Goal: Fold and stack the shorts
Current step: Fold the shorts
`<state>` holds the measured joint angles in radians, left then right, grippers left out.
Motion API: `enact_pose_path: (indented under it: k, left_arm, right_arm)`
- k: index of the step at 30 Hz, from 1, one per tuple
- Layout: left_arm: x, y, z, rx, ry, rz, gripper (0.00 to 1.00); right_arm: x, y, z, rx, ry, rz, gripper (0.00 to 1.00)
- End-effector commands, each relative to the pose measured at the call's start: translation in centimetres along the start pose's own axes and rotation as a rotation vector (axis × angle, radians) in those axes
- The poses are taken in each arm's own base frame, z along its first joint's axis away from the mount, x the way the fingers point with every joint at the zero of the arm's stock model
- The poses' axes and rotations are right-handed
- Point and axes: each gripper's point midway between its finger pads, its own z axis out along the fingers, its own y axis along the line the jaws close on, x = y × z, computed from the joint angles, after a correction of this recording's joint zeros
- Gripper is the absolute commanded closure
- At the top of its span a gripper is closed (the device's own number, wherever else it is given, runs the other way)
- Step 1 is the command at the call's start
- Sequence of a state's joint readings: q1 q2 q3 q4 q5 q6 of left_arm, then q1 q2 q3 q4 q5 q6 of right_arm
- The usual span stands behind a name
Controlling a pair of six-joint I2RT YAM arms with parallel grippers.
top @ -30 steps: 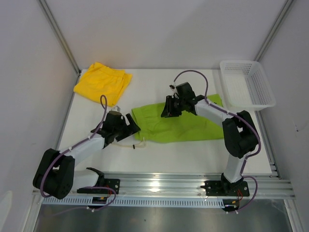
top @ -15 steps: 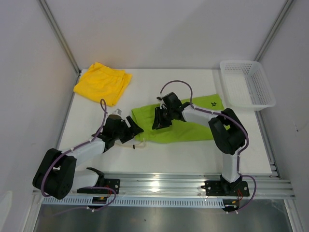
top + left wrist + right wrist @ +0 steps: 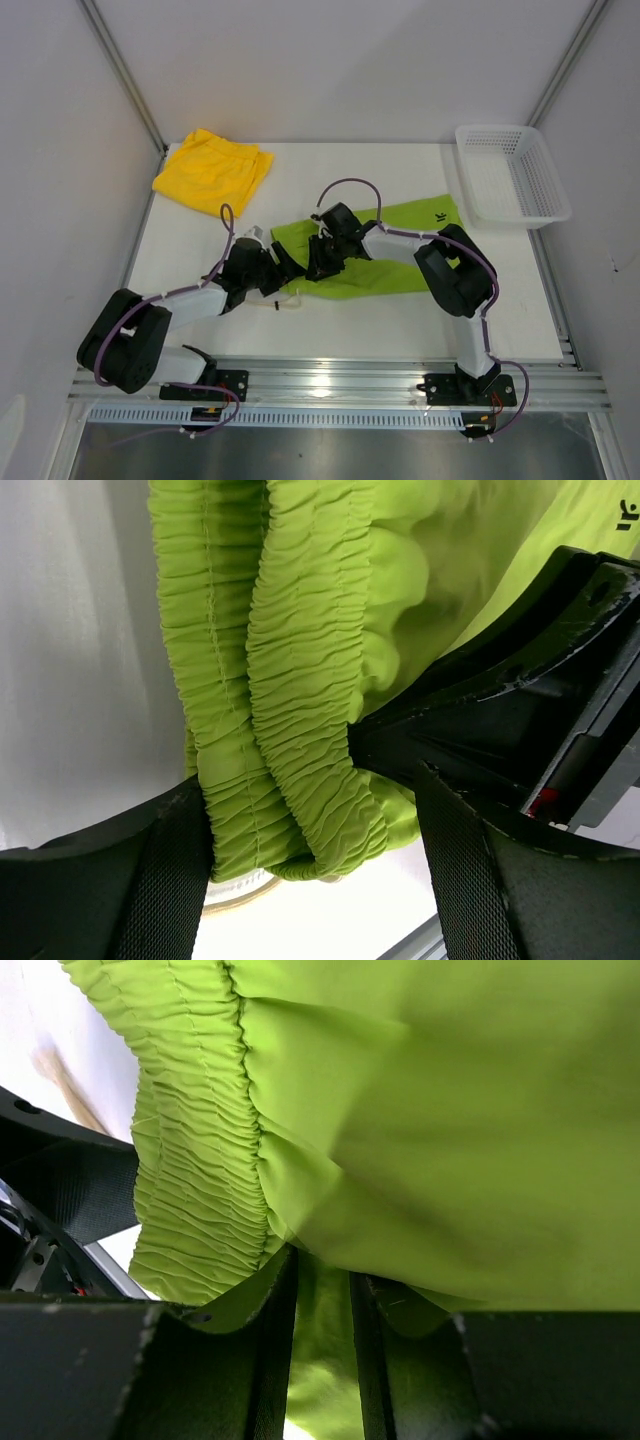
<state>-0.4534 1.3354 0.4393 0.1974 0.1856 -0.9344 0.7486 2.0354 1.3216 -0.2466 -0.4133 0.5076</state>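
Lime green shorts (image 3: 400, 262) lie mid-bench (image 3: 400, 320), long axis left-right, gathered waistband (image 3: 300, 680) leftward, dark logo (image 3: 441, 213) at the right end; right jaws pinch the fabric by the waistband, left jaws spread open astride it

The top view is bright and clear, with soft light from above, only faint shadows on the white table (image 3: 400, 310) and a shiny glare on the metal rail (image 3: 320, 382) at 6 o'clock, while the right wrist view shows the lime green shorts (image 3: 450, 1110) blurry toward 3 o'clock.
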Motion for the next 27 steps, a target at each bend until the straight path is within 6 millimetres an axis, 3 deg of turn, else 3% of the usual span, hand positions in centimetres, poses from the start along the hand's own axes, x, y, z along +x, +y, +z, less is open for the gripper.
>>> enact_pose_path:
  k: [1, 13, 18, 22, 27]
  left_arm:
    - [-0.8, -2.3, 0.1, 0.069, -0.03, -0.001, 0.23]
    - [-1.0, -2.7, 0.2, 0.054, -0.035, -0.003, 0.26]
    - [-0.9, -2.6, 0.2, 0.051, -0.035, 0.002, 0.27]
    - [-1.1, -2.5, 0.1, 0.039, -0.039, 0.007, 0.38]
    - [-1.4, -2.3, -0.1, 0.022, -0.055, 0.019, 0.44]
  right_arm:
    - [-0.7, 2.2, 0.5, -0.06, -0.011, -0.009, 0.7]
    - [0.4, 6.6, 1.1, -0.258, 0.024, 0.038, 0.71]
    - [0.4, 5.8, 1.0, -0.234, 0.024, 0.05, 0.71]
    - [0.0, 5.9, -0.1, -0.209, 0.002, 0.042, 0.69]
    - [-1.5, 2.8, -2.2, -0.107, -0.056, 0.068, 0.66]
